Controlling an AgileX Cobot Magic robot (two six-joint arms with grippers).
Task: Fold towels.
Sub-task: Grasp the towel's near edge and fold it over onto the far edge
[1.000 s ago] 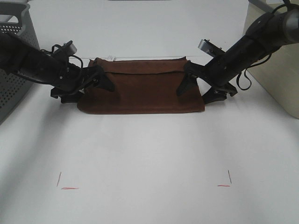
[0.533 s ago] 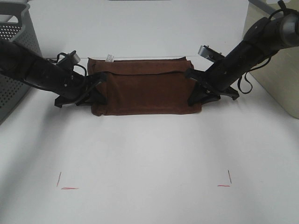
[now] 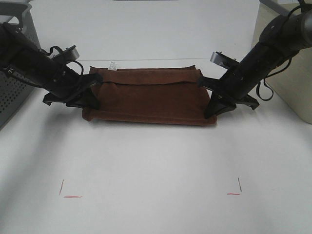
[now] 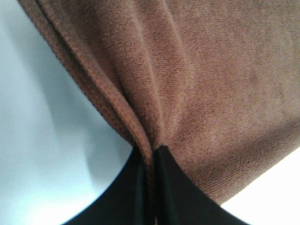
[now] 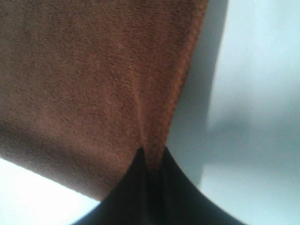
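Observation:
The dark reddish-brown towel (image 3: 148, 97) lies folded at the back middle of the white table, with a small white tag (image 3: 113, 65) at its back left corner. My left gripper (image 3: 91, 101) is shut on the towel's left edge; the left wrist view shows cloth (image 4: 197, 84) pinched between the black fingers (image 4: 176, 192). My right gripper (image 3: 210, 109) is shut on the towel's right edge; the right wrist view shows cloth (image 5: 93, 84) pinched between its fingers (image 5: 173, 187). The towel's front edge runs between both grippers.
A grey perforated basket (image 3: 13, 73) stands at the left edge. A beige box (image 3: 287, 83) stands at the right. Red corner marks (image 3: 68, 194) (image 3: 235, 189) are on the table nearer the front.
Both grippers closed on the towel's side edges. The towel's front edge has moved forward and now sags between them.

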